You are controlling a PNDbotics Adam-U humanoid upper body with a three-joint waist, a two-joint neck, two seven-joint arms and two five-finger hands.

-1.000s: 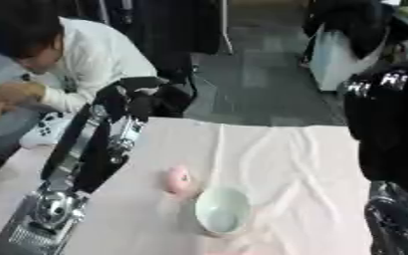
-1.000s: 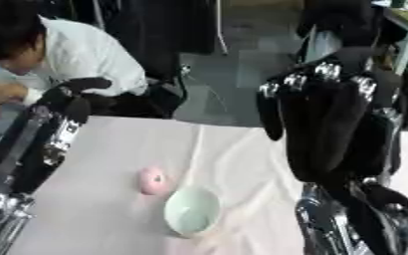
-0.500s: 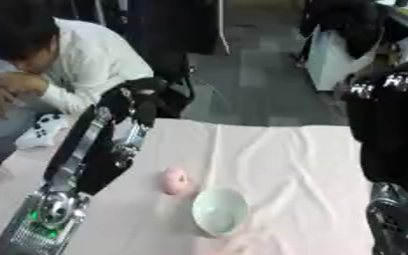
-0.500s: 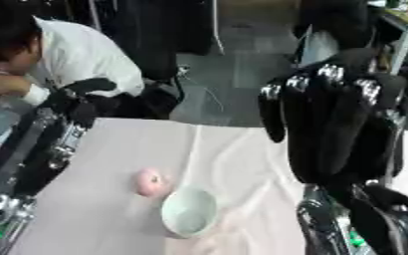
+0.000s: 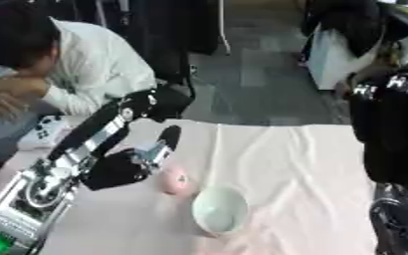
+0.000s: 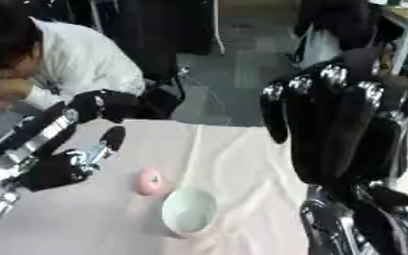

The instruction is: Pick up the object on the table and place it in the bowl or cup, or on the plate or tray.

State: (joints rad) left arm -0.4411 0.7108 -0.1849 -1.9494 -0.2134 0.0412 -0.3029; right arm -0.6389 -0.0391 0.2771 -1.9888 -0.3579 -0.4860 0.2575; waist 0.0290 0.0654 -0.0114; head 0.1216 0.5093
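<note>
Left hand well above the counter, fingers straight and spread, holding nothing. Pink object lies just right of these fingers, beside the pale bowl. Right hand upright at right, fingers curled closed, together.

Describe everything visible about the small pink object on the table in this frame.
The pink object is small, rounded and smooth-looking, with a darker spot on its top; what it is cannot be made out. It lies on the pale pink tablecloth, just left of and slightly behind the white bowl, apparently apart from it. The left hand is well above it, to its left, fingers extended; it does not touch the object.
</note>
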